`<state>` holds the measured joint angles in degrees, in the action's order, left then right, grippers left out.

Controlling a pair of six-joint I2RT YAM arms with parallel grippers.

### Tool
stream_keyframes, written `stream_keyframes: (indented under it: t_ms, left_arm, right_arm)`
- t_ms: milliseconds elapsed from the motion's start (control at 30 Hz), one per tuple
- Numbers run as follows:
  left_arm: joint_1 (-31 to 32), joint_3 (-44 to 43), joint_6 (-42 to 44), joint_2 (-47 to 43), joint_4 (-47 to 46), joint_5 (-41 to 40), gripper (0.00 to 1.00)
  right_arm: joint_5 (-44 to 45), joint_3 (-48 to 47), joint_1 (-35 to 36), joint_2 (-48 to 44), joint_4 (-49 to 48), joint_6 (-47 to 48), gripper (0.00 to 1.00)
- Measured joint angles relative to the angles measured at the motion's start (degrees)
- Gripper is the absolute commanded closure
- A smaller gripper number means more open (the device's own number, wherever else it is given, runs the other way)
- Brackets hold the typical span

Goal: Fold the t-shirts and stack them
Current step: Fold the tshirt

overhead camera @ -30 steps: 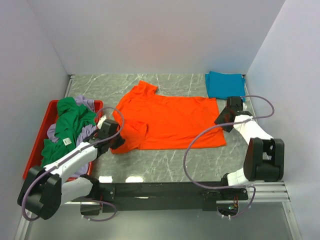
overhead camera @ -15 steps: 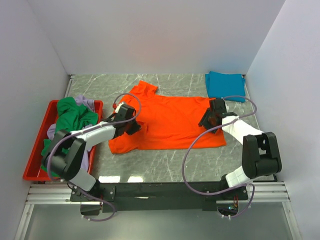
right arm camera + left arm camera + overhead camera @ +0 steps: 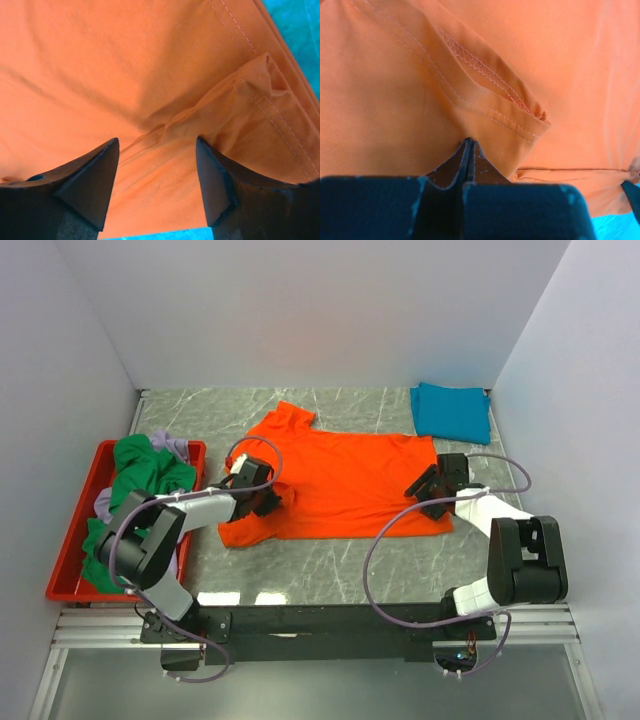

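Newly clamped: left pincer [image 3: 471,141] (orange t-shirt [image 3: 395,80])

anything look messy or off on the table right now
The orange t-shirt lies skewed, its hem corner doubled over by the right gripper. Green and lavender shirts are heaped in the red tray, draped over its rim.

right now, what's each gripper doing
Left gripper: shut, fingers together against the orange t-shirt; whether cloth is pinched cannot be told.
Right gripper: open, holding nothing, over the same shirt.
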<state>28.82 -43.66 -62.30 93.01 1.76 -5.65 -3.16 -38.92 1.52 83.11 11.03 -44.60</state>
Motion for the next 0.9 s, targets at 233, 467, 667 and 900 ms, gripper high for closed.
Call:
stream_keyframes:
  t_ms: [233,467,667,900]
  left_arm:
    - [0.04,5.73,-1.88,-4.87,-1.9,-0.79,0.99]
    - [0.07,12.61,-3.17,-12.39,-1.33,-1.18,0.99]
    - [0.15,18.62,-3.98,-21.0,1.62,-1.22,0.99]
    - [0.15,18.34,-2.71,-25.68,10.36,-2.23,0.82]
  right_arm:
    - [-0.7,3.82,-0.44,-4.76,0.72,-2.56,0.26]
    - [-2.54,9.99,-0.55,-12.87,2.45,-4.66,0.25]
    - [-4.09,15.72,-0.59,-22.23,4.74,-5.51,0.25]
    - [-3.96,16.87,-0.68,-29.35,13.03,-4.96,0.25]
